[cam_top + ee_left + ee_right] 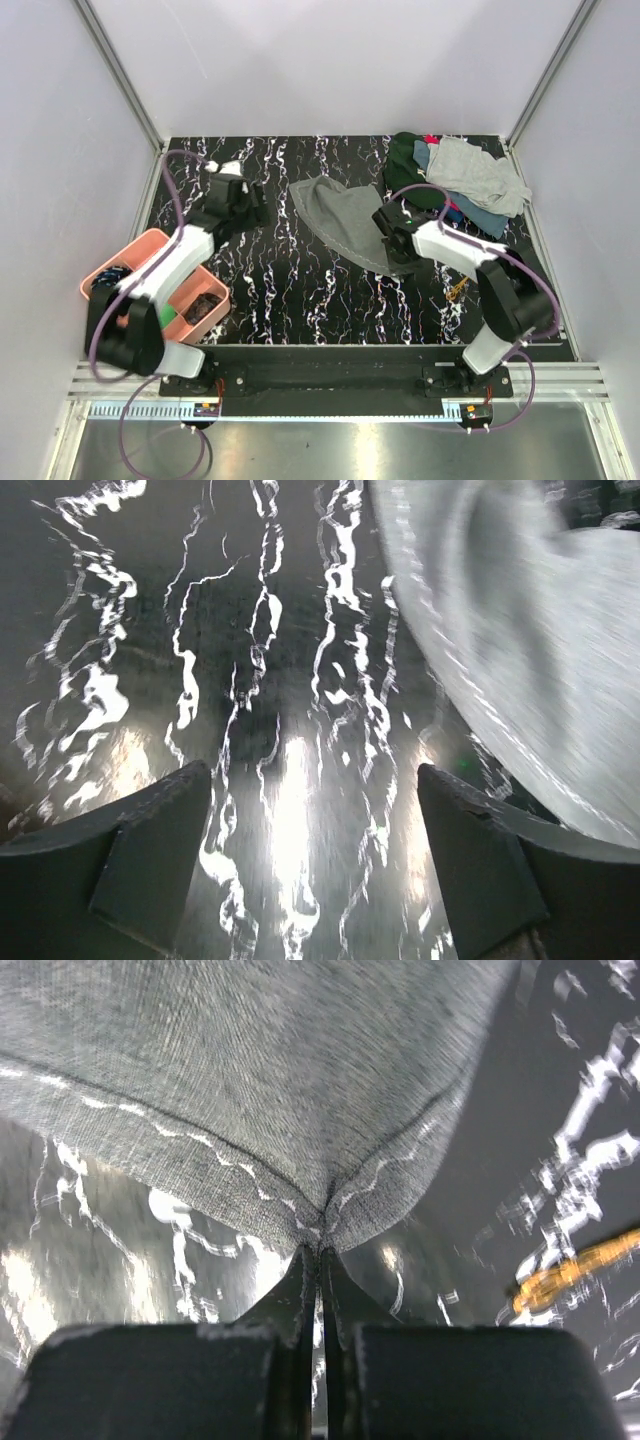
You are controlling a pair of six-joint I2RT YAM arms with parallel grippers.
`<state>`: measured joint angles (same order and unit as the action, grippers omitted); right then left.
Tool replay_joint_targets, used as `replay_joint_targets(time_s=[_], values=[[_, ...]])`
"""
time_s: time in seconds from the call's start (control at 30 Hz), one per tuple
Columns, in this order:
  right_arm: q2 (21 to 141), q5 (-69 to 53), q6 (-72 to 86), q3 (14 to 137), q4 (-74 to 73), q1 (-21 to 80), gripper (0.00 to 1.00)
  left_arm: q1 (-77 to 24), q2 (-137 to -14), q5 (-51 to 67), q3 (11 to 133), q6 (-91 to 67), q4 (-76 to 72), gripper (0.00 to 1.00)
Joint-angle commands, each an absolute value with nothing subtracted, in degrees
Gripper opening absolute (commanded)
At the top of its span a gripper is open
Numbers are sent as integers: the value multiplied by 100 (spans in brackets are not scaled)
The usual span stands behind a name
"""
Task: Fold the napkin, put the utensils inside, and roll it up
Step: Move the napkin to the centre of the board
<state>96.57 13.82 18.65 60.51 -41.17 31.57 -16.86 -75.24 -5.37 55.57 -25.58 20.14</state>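
The task looks barely started. The napkin [335,215] lies on the black marbled table [290,300] as one loose, uneven sheet, not yet squared into a fold. Nothing rests on it and no roll has been begun. Folding, loading and rolling all seem still to do.

The utensils [570,1275] lie on the bare table off the napkin's near right side, well apart from its edge. They show only as a gold smear in the right wrist view, so I cannot tell which pieces are there or how many. The heap of cloths [460,180] sits just beyond the napkin's far right side, close to it or perhaps touching it; it plays no part here.

The right gripper [320,1260] is pressed fully together on the napkin's near right edge. The hem gathers into a point between the two fingers and the cloth fans out from that pinch, so the fabric is truly caught.

The left gripper [315,780] is spread wide and holds nothing. It hangs above bare table just off the napkin's left edge; the cloth shows only in the upper right of its wrist view, clear of both fingers.
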Motion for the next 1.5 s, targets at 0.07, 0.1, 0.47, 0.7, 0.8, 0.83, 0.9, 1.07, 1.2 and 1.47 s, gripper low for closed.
replay_joint_targets(time_s=[0.07,0.1,0.47,0.7,0.8,0.83,0.9,1.07,1.2,1.47], values=[[8684,853,2109,5792,-4219,2805,0,-1986,-9288,-757,7107,-2426,1415,84],[8553,766,2101,5757,-4201,2752,0,-1995,-9716,-678,7267,-2469,1406,82],[8095,264,2118,5572,-4192,2601,0,-2065,-12145,-571,9746,-2347,1836,71],[8138,115,2145,5607,-4131,2584,0,-2066,-12971,-756,10476,-2294,2206,68],[8191,44,2162,5625,-4087,2584,0,-2048,-13200,-800,10757,-2276,2347,68],[8183,35,2153,5625,-4087,2584,0,-2048,-13262,-774,10888,-2268,2373,68],[8183,26,2153,5625,-4069,2584,0,-2039,-13429,-765,11047,-2189,2487,68],[8130,26,2162,5616,-4078,2584,0,-1987,-13737,-721,11408,-2127,2707,67],[8104,18,2180,5634,-4078,2593,0,-1890,-13869,-449,11522,-2180,2760,65],[8147,18,2189,5678,-4043,2584,0,-1872,-13957,-360,11593,-2153,2856,44]])
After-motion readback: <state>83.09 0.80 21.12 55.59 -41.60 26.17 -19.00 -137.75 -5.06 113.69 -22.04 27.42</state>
